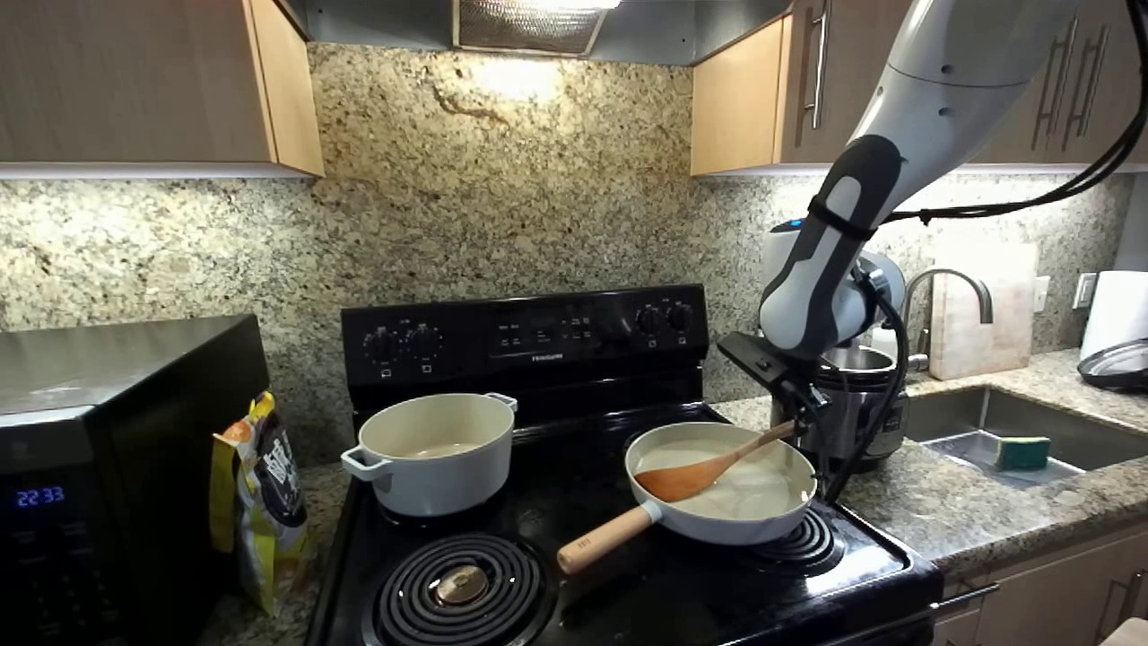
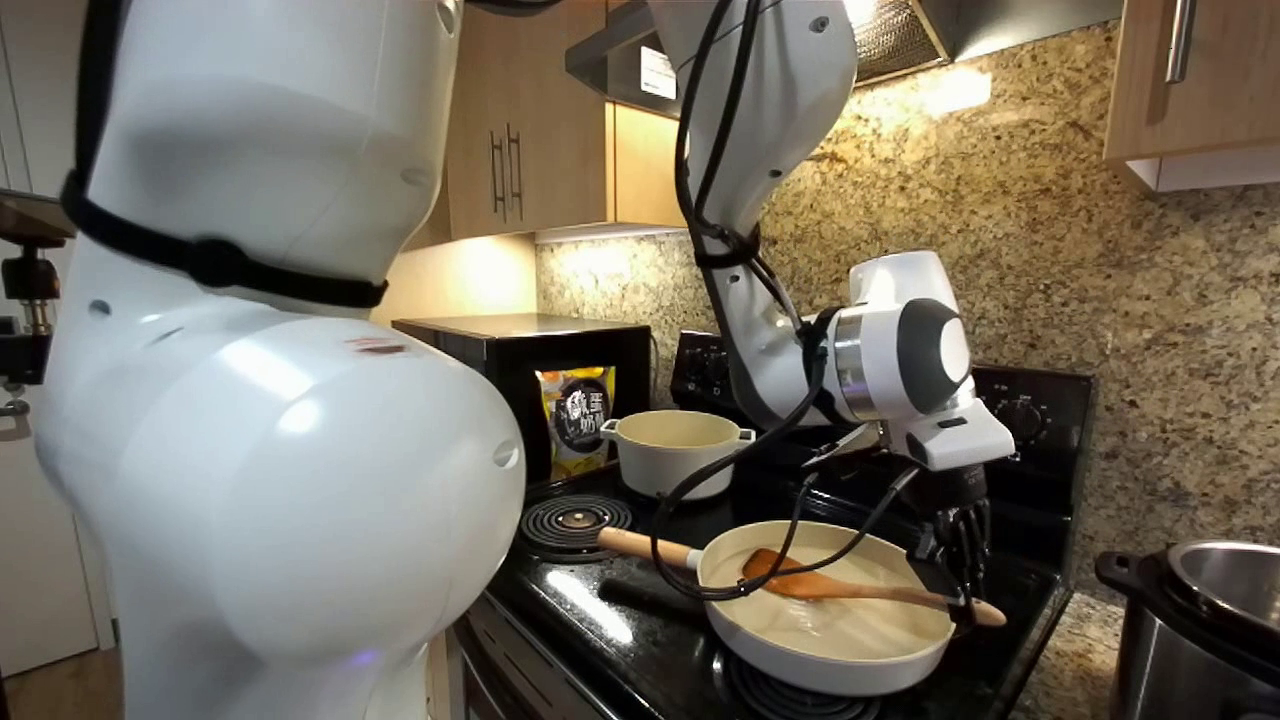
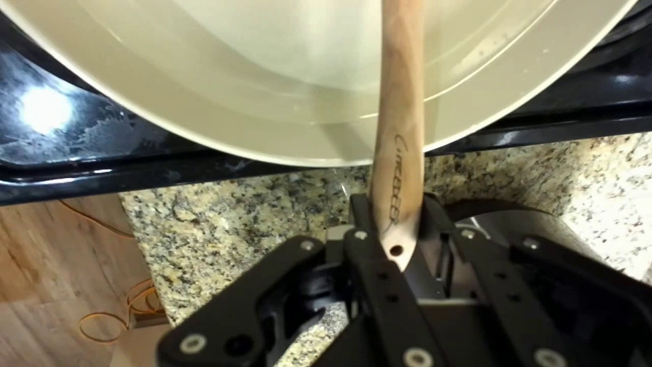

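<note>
Spatula point(image 1: 700, 474) of wood lies slantwise in the pale pan point(image 1: 744, 531), which stands on the stove point(image 1: 574, 489); its blade is inside, and its handle point(image 3: 398, 117) goes out over the rim. The claw point(image 3: 397, 219) is just outside this rim, at the handle's end, roughly opposite to the pan's own handle point(image 1: 610, 536). In the wrist view, the long axis of the spatula runs straight away from the claw, toward the pan's middle. The claw stands narrow: its two fingers point(image 3: 361, 214) hold the handle from both sides, near the small hole at its end. Whether the handle also touches the rim, I cannot say.
</note>
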Controlling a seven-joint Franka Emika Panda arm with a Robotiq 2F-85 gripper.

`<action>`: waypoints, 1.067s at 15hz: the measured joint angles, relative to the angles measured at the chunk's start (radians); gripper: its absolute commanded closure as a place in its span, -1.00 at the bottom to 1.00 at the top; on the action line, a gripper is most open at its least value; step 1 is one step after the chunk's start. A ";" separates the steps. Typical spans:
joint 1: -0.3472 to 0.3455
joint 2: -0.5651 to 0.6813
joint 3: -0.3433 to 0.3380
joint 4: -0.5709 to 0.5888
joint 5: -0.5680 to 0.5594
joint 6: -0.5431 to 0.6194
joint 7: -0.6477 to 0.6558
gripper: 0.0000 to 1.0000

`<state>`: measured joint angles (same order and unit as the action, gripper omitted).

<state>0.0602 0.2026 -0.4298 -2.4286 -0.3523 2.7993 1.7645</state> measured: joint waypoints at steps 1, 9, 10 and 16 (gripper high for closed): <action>-0.001 -0.011 -0.005 -0.017 -0.009 0.011 0.021 0.78; -0.099 -0.094 -0.011 -0.072 -0.018 0.019 0.012 0.78; -0.115 -0.102 -0.008 -0.071 -0.018 0.016 0.003 0.78; -0.172 -0.118 0.023 -0.003 -0.018 -0.048 -0.073 0.78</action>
<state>-0.1122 0.0847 -0.4069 -2.4312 -0.3700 2.7510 1.6913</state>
